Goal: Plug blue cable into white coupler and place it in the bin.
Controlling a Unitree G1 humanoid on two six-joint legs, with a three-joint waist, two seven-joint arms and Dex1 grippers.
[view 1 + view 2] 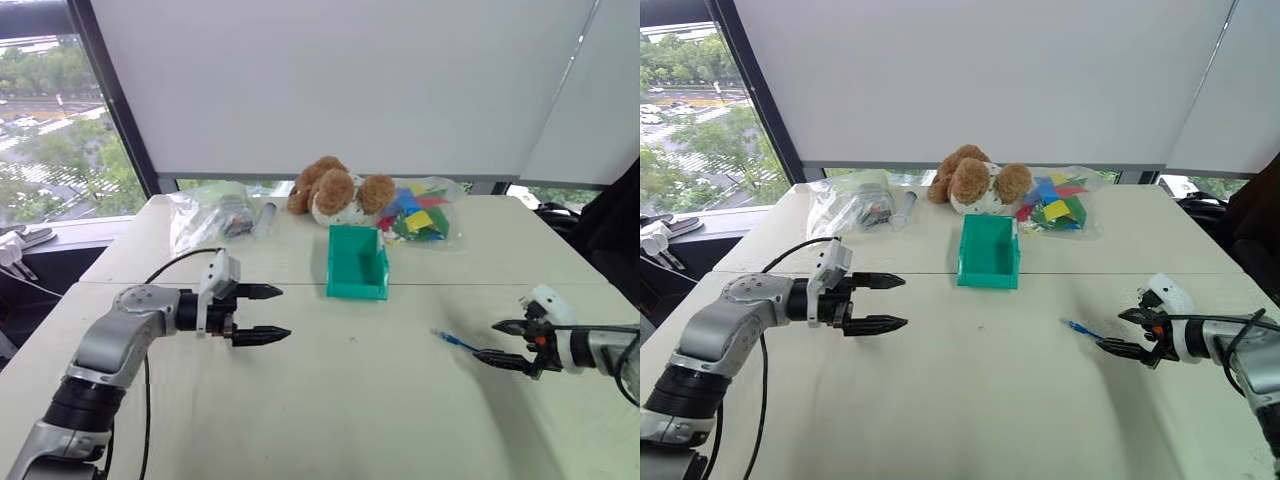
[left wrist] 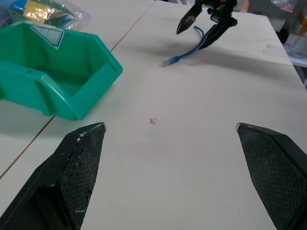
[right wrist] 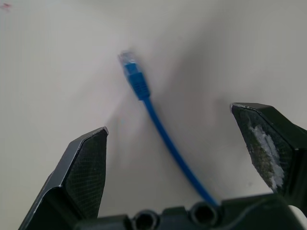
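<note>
Cable [image 3: 158, 124] pickup in hand: right claw [image 1: 500, 342] wide, astride cable, must close. Left claw [image 1: 262, 313] wide, empty. Coupler possibly hidden; bin [image 1: 357, 262] at twelve o'clock.

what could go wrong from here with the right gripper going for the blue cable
1. The blue cable lies flat on the table between the open fingers of the right gripper; being thin, it may slip out as they close.
2. No white coupler is visible, so the plugging step may stall.
3. The bin sits off beside the open left gripper, so a loosely held cable could drop on the way.
</note>
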